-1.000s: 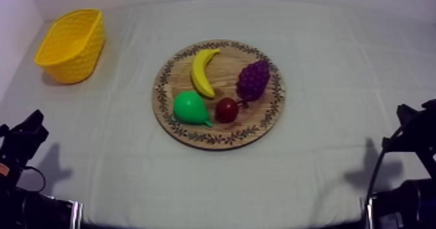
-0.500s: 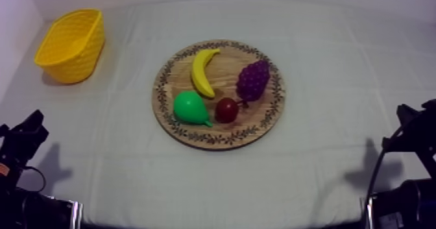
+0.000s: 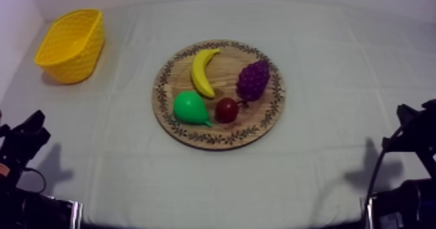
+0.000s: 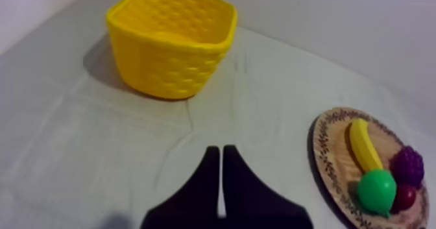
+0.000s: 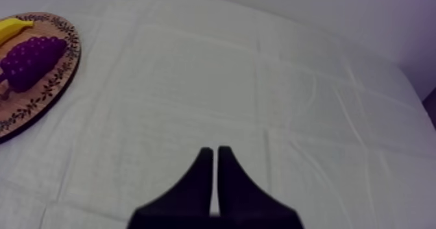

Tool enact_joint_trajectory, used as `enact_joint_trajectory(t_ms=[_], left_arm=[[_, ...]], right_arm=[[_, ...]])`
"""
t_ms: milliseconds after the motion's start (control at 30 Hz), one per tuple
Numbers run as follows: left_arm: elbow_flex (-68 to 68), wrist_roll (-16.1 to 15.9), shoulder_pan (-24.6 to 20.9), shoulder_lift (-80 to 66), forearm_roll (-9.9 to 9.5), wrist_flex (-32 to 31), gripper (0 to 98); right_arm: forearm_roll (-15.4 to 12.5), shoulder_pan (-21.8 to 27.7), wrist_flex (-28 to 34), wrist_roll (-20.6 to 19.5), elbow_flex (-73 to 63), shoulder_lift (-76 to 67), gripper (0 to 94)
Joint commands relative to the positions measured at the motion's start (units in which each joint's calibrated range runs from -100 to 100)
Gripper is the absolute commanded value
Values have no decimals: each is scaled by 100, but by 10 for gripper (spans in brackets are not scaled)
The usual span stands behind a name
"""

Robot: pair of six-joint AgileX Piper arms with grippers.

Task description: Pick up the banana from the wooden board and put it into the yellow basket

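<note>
Grey-white cloth covers the desk. Your left gripper (image 4: 217,150) and right gripper (image 5: 213,152) are each clenched on nothing, closed to a narrow wedge. The approach is the step in hand, not yet begun. The banana (image 3: 203,71) lies on the wooden board (image 3: 224,143), ahead-right of the left gripper and well apart. Its long axis runs roughly away from that gripper, one tip toward the far rim. Open the gripper first, then close across that axis. The yellow basket (image 3: 70,47) stands ahead-left.
</note>
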Motion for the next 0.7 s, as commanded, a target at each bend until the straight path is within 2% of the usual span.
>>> enact_joint_trajectory(t_ms=[0,167,367,533,667], left_arm=[[-1,-274,44,-4,2,-11,0],[-228,-242,155,143,-32,-157,0],[-1588,-121,322,1407,-259,-76,0],[-3190,70,473,2688,-419,449,0],[-4643,79,589,3786,-494,1140,0]], right_arm=[[-2,3,6,-2,-3,-4,6],[-2,3,6,-2,-3,-4,6],[-2,3,6,-3,-3,-4,6],[-2,3,6,-2,-3,-4,6],[-2,3,6,-2,-3,-4,6]])
